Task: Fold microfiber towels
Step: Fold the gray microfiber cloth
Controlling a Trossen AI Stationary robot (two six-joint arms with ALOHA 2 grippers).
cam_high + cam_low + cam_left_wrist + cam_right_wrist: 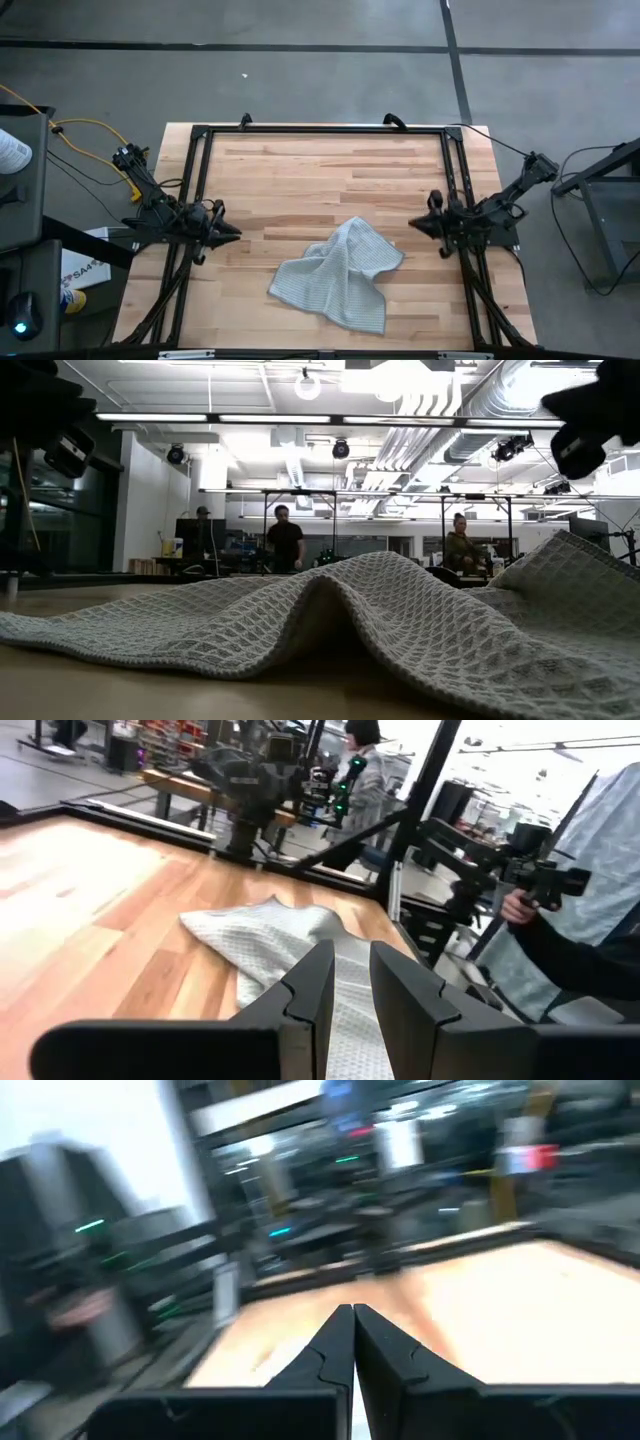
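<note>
The pale grey-blue microfiber towel (338, 275) lies crumpled on the wooden table, near the front edge and right of centre, with a raised fold along its middle (330, 595). It also shows in the left wrist view (270, 945). My left gripper (236, 234) hovers at the table's left side, slightly open and empty, pointing toward the towel. My right gripper (413, 226) hovers at the table's right side, just right of the towel's far corner, shut and empty.
A black metal frame (325, 130) runs around the table's far and side edges. Bare wood (320, 175) lies beyond the towel toward the far edge. A person holding a device (540, 890) is off the table's front edge; other people show in the room behind.
</note>
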